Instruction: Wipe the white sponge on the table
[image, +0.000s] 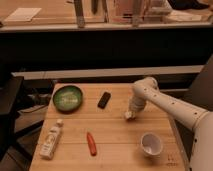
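The white sponge (129, 116) shows as a small pale pad on the wooden table (115, 137), right of centre, directly under my gripper (131, 113). The gripper points straight down at the end of the white arm, which reaches in from the right, and it is pressed onto or holding the sponge at the tabletop. Most of the sponge is hidden by the gripper.
A black bar (104, 99) lies left of the gripper. A green bowl (68, 97) sits at the back left. A white bottle (51, 139) lies at the front left, a red-orange object (91, 143) in front centre, a white cup (150, 144) at the front right.
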